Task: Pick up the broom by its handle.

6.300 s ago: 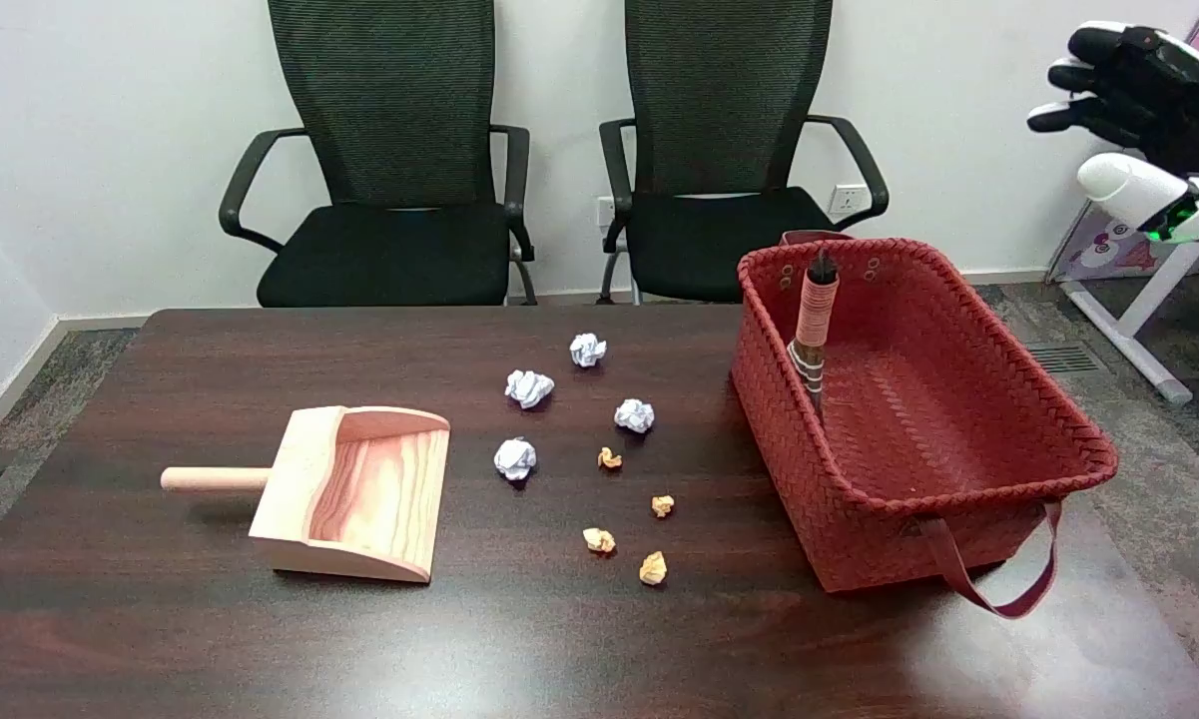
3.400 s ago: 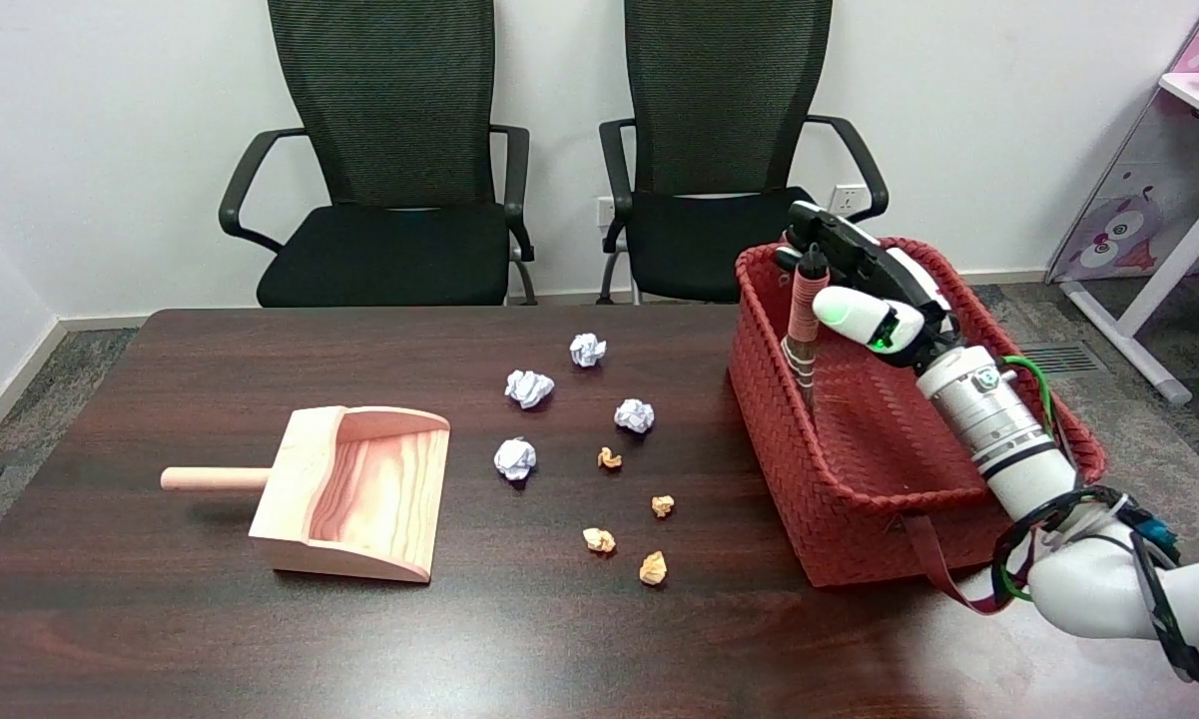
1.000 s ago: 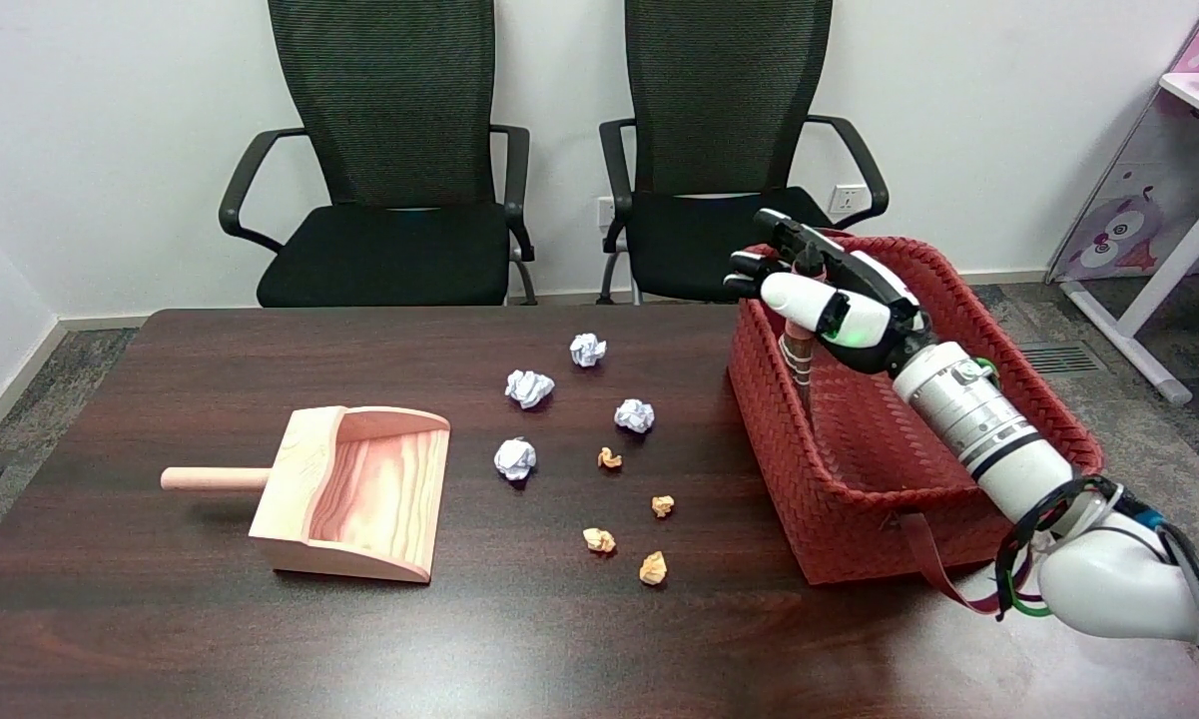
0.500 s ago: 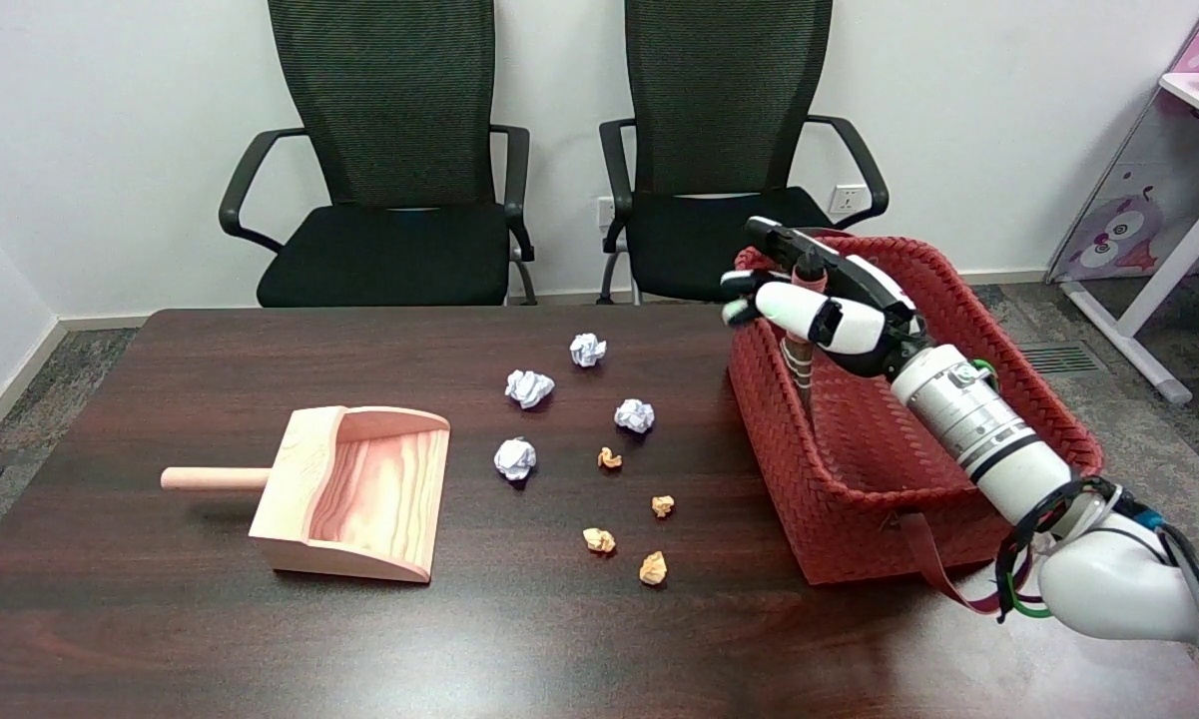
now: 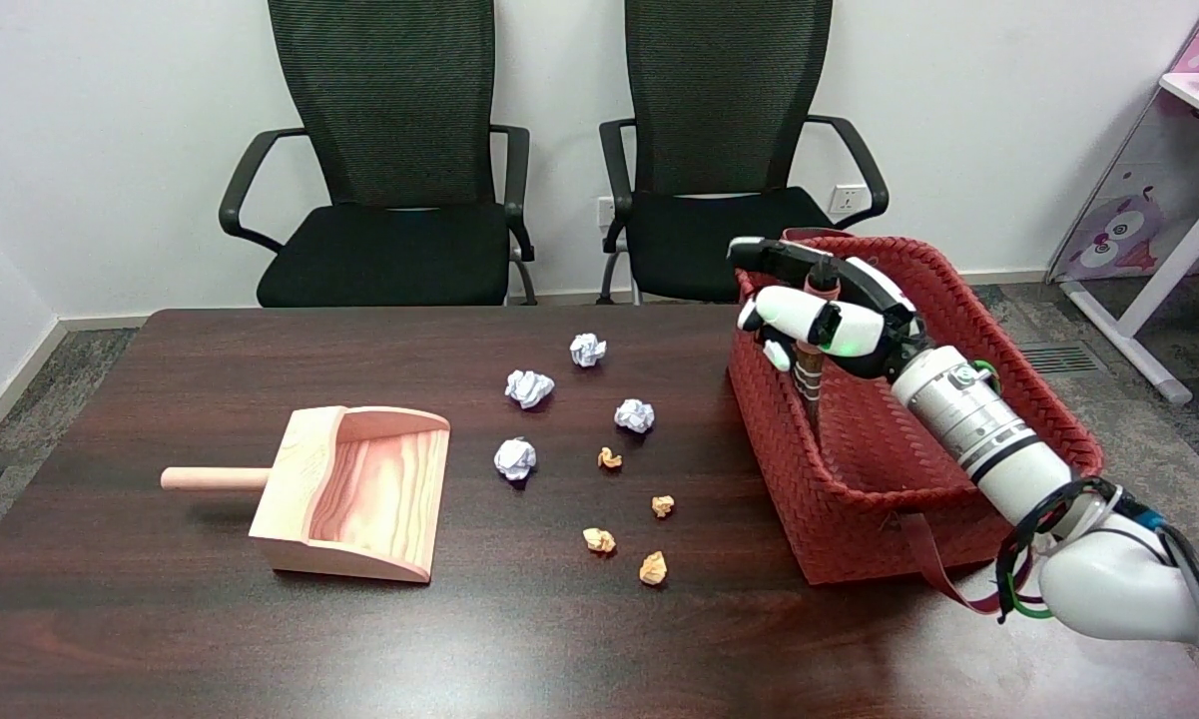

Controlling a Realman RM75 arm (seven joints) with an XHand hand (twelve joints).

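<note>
The broom (image 5: 810,380) stands upright inside the red woven basket (image 5: 797,477), leaning against its left wall. Only the pink-wrapped handle tip and a stretch of the dark, white-banded shaft show. My right hand (image 5: 827,312) reaches over the basket from the lower right and is closing around the upper handle. The white thumb curls across the near side and the black fingers (image 5: 771,255) are curling around the far side. The broom's head is hidden in the basket.
A wooden dustpan (image 5: 355,490) lies at the left of the dark table (image 5: 160,619). White paper balls (image 5: 530,387) and small orange scraps (image 5: 653,568) are scattered mid-table. Two black chairs (image 5: 389,200) stand behind the table. A basket strap (image 5: 968,589) hangs over the front.
Over the last second the hand's fingers have begun to curl in around the handle, the thumb staying across the front. The broom and basket stay put.
</note>
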